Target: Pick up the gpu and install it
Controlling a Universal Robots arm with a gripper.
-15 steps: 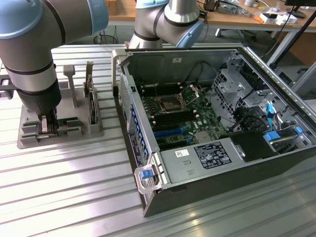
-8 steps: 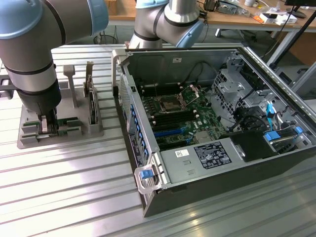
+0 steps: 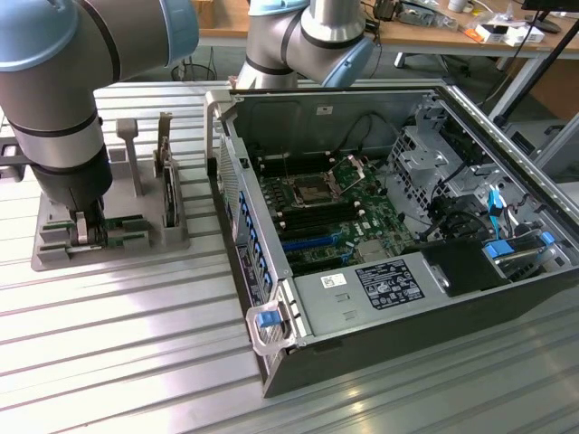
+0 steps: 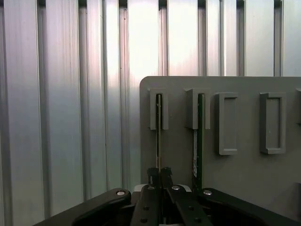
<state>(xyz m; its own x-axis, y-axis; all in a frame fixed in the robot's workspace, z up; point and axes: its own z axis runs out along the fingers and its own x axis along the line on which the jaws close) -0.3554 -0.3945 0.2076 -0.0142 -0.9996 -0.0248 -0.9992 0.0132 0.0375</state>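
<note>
The gpu (image 4: pixel 159 136) is a thin green stick standing on edge in a slot of the grey holder (image 4: pixel 244 179). My gripper (image 4: pixel 159 178) sits right over it, its two dark fingertips pressed against the stick's two faces, so it is shut on it. In the exterior view the gripper (image 3: pixel 86 233) reaches down into the holder (image 3: pixel 136 242) at that view's left, and a bit of green board (image 3: pixel 113 222) shows beside the fingers. A second green stick with a white label (image 4: pixel 197 150) stands in the neighbouring slot.
An open computer case (image 3: pixel 271 330) lies at the exterior view's right with its motherboard (image 3: pixel 344 217) exposed. An upright dark card (image 3: pixel 167 181) and a grey post (image 3: pixel 127 154) stand in the holder behind the gripper. Ribbed metal table (image 4: pixel 70 117) surrounds everything.
</note>
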